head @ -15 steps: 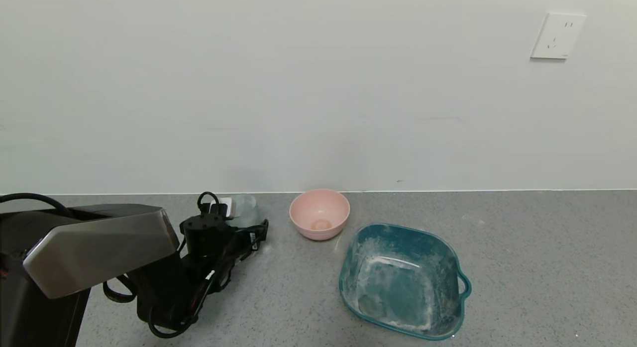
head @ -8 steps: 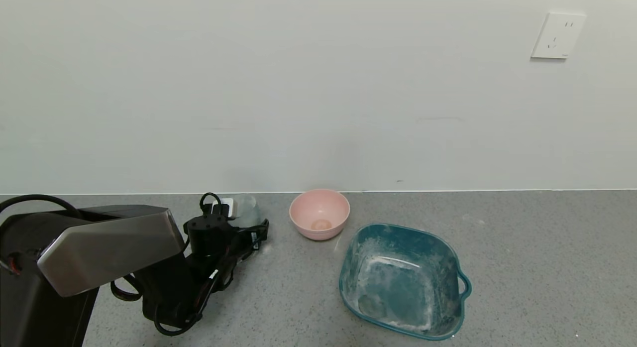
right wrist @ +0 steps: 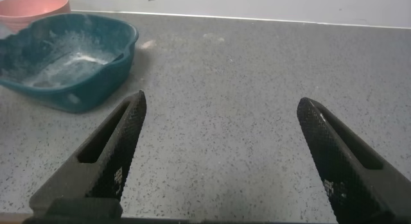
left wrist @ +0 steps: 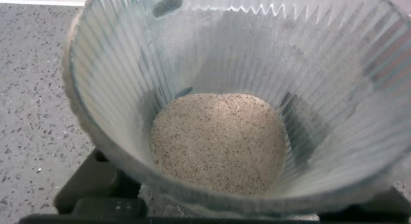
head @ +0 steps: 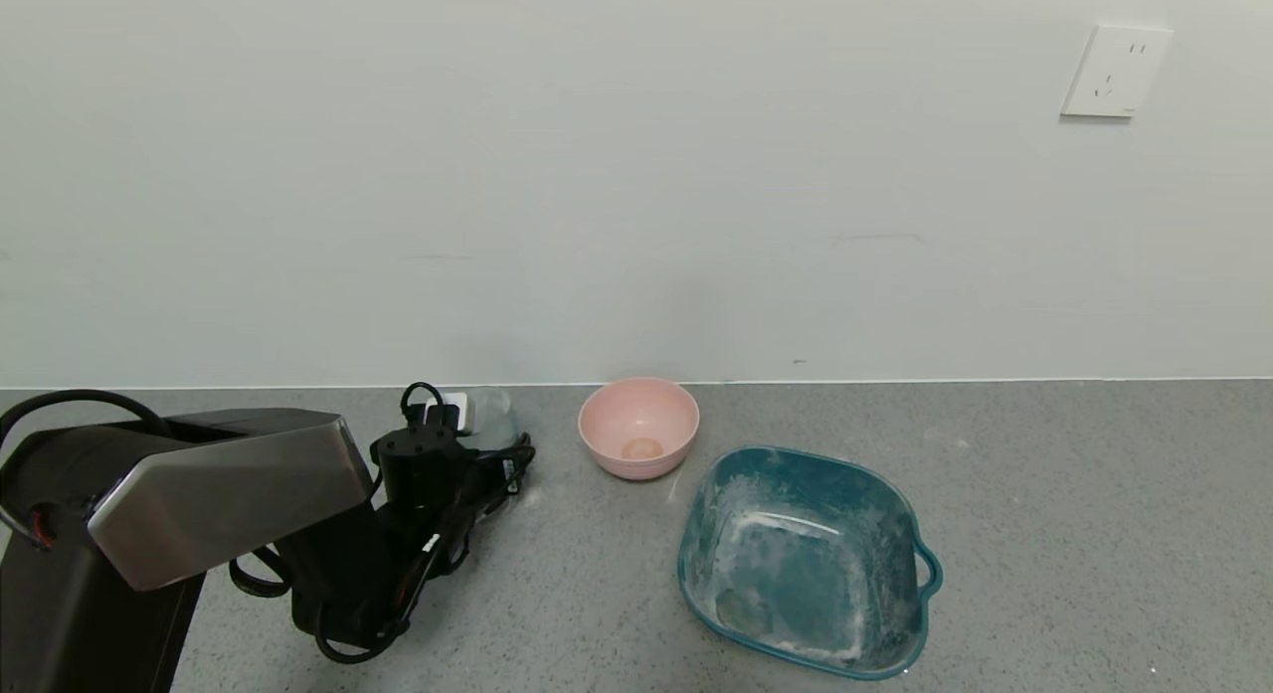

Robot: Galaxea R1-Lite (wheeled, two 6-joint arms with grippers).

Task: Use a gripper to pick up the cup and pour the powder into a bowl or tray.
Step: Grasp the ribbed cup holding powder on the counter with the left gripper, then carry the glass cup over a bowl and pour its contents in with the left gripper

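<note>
Between the left gripper [head: 484, 436] jaws sits the cup [left wrist: 237, 102], not yet clamped, powder [left wrist: 218, 142] inside. Right gripper [right wrist: 221, 153] jaws stand apart over bare counter [right wrist: 257, 89].

There are no words, numbers, brand names or signs to read in any of the views. The wall socket [head: 1115, 72] is plain white and has only its small plug holes. The pink bowl [head: 638, 427], the teal tub [head: 808, 559] and the ribbed cup [left wrist: 237, 95] have no print or stickers on them. The small white part [head: 447, 411] on the left arm may have a mark on it, but it is too small to read.
</note>
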